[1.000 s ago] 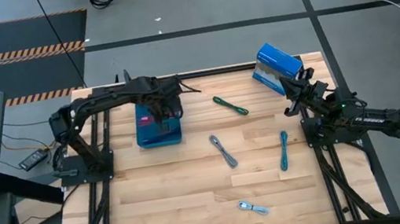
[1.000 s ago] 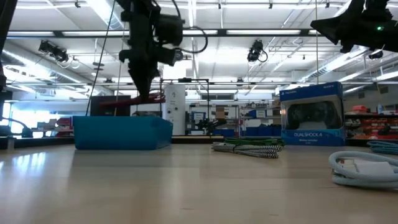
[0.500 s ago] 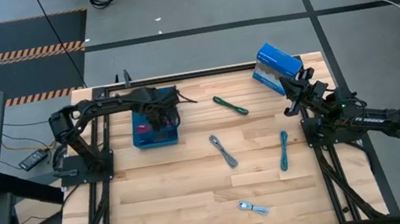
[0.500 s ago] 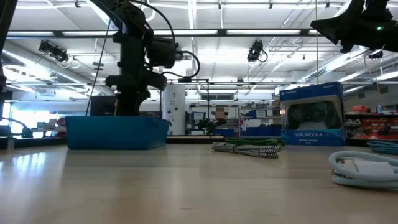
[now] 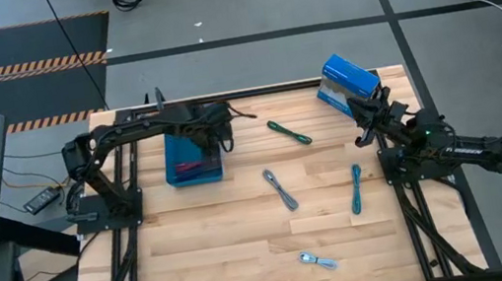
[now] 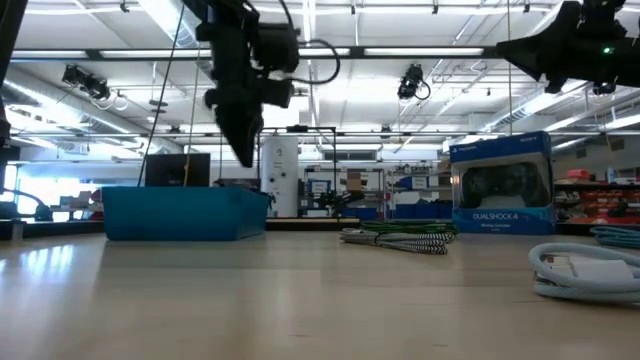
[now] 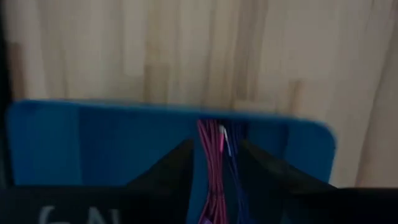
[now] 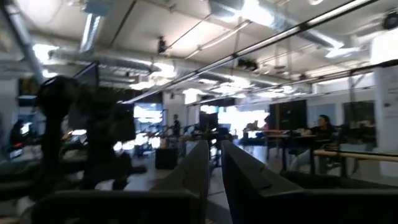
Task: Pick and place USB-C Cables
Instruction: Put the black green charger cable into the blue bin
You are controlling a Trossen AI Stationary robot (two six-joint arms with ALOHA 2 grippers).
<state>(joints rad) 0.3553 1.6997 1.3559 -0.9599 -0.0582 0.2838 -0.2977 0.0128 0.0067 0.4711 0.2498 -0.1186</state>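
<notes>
My left gripper point(image 5: 221, 137) hangs open above the blue tray point(image 5: 168, 168), fingers pointing down, clear of the tray's rim point(image 6: 185, 197) in the low view point(image 6: 243, 158). Between its fingers point(image 7: 216, 146) the left wrist view shows the magenta cable point(image 7: 210, 168) and the purple cable point(image 7: 235, 180) lying in the tray. The magenta cable point(image 5: 190, 166) also shows from above. On the table lie the dark green cable point(image 5: 288, 132), the grey one point(image 5: 280, 189), the teal one point(image 5: 356, 189) and the pale blue-silver one point(image 5: 318, 261). My right gripper point(image 5: 358, 109) waits slightly open and raised beside the box.
A blue-and-white box point(image 5: 347, 81) stands at the table's far right corner, close to my right gripper. The loose cables are spread over the middle and right of the table. Bare wood stretches along the near left part point(image 5: 199, 258).
My left gripper, carrying the magenta cable, went down into the tray, let it go and rose again, shifting a little toward the table's right. The magenta cable now lies in the tray. The tray slid slightly toward the table's left.
</notes>
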